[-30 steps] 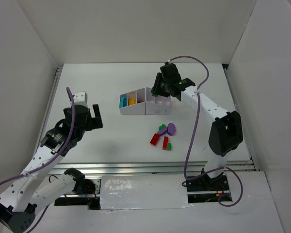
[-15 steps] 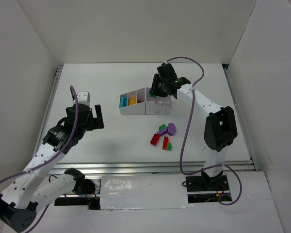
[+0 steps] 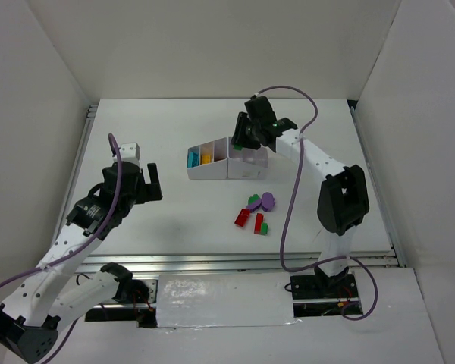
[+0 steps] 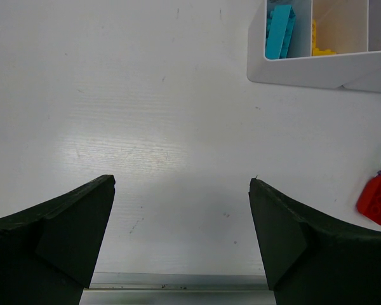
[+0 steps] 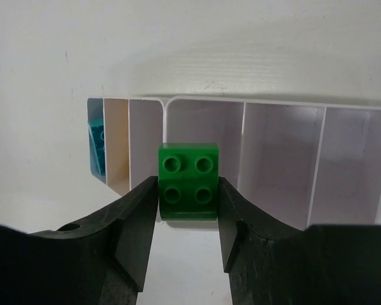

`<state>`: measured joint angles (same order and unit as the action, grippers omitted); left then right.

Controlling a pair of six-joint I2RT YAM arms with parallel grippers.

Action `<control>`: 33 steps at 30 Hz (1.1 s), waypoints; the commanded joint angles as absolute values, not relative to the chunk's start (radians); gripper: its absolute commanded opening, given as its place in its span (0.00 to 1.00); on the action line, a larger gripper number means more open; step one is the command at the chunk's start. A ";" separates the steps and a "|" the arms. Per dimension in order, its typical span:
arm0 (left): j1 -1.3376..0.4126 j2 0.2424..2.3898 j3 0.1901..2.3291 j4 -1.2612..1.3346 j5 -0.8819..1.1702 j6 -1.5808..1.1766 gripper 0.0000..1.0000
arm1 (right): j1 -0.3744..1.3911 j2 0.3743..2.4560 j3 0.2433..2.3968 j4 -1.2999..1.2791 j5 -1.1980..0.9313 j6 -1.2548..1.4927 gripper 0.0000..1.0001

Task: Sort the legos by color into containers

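Nearest the bases, the left pincer (image 4: pixel 181 183) hangs spread wide over bare bench (image 4: pixel 114 95), gripping nothing. A little farther out lies the loose cluster of legos (image 3: pixel 255 211), a red brick (image 3: pixel 243 218) and a purple brick (image 3: pixel 268 200) among them, all glossy, hard, studded plastic.

Farther again comes the action. The right pincer (image 5: pixel 188 190) is clamped on a green brick (image 5: pixel 188 181), a squat square block with 4 round studs facing its wrist camera. It is poised at the near lip of the white tray (image 5: pixel 241 105). The tray is smooth, thin-walled and angular, split by slim dividers. A light blue brick (image 5: pixel 98 149) lies in its leftmost slot, with a yellow brick (image 4: pixel 320 47) next door.

So this looks like the drop-off step for green. The next move likely calls for carrying the brick on over an unoccupied slot, clear of the dividers, then letting go. It could be a tight fit, since the slots look narrow.
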<state>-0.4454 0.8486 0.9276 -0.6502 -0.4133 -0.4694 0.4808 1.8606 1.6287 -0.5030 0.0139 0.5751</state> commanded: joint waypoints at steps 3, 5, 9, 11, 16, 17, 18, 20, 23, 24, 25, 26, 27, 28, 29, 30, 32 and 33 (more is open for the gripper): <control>-0.434 0.844 0.943 -0.607 -0.402 -0.443 1.00 | 0.489 1.879 1.671 -0.503 0.005 0.564 0.51; -0.433 0.844 0.943 -0.607 -0.399 -0.443 0.99 | 0.489 1.873 1.666 -0.499 0.005 0.563 0.52; -0.430 0.844 0.943 -0.603 -0.390 -0.442 0.99 | 0.489 1.858 1.661 -0.502 0.009 0.558 0.57; -0.428 0.844 0.943 -0.601 -0.388 -0.442 0.99 | 0.489 1.835 1.658 -0.515 0.015 0.555 0.56; -0.420 0.845 0.942 -0.598 -0.374 -0.442 0.99 | 0.489 1.637 1.528 -0.515 0.038 0.540 0.57; -0.417 0.847 0.942 -0.598 -0.373 -0.440 0.99 | 0.489 1.606 1.497 -0.523 0.044 0.538 0.57; -0.414 0.848 0.943 -0.598 -0.370 -0.442 0.99 | 0.491 1.574 1.465 -0.531 0.046 0.535 0.59; -0.410 0.851 0.945 -0.600 -0.368 -0.443 1.00 | 0.494 1.476 1.345 -0.551 0.083 0.544 0.60; -0.399 0.853 0.945 -0.601 -0.362 -0.448 0.99 | 0.506 1.369 1.151 -0.551 0.110 0.590 0.68; -0.396 0.851 0.945 -0.601 -0.362 -0.451 0.99 | 0.515 1.295 1.108 -0.554 0.147 0.610 0.77; -0.394 0.851 0.945 -0.601 -0.359 -0.451 1.00 | 0.546 1.264 1.068 -0.561 0.169 0.635 0.78; -0.391 0.851 0.945 -0.600 -0.356 -0.451 1.00 | 0.564 1.235 1.004 -0.580 0.190 0.667 0.78; -0.390 0.853 0.943 -0.598 -0.354 -0.451 0.99 | 0.589 1.192 0.982 -0.595 0.245 0.689 0.79; -0.388 0.856 0.945 -0.598 -0.348 -0.449 1.00 | 0.612 1.178 0.962 -0.616 0.280 0.716 0.79; -0.387 0.857 0.945 -0.598 -0.347 -0.449 0.99 | 0.664 1.167 0.936 -0.656 0.313 0.762 0.79; -0.384 0.859 0.945 -0.601 -0.342 -0.449 0.99 | 0.684 1.152 0.922 -0.666 0.345 0.778 0.79; -0.383 0.864 0.945 -0.600 -0.334 -0.449 1.00 | 0.721 1.147 0.882 -0.676 0.345 0.816 0.77; -0.383 0.865 0.945 -0.598 -0.331 -0.448 1.00 | 0.726 1.149 0.870 -0.675 0.339 0.822 0.75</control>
<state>-0.3889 0.8616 0.9276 -0.6277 -0.3534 -0.4664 0.6975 1.1770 0.8993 -0.6380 0.2550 0.7330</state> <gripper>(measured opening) 0.994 0.760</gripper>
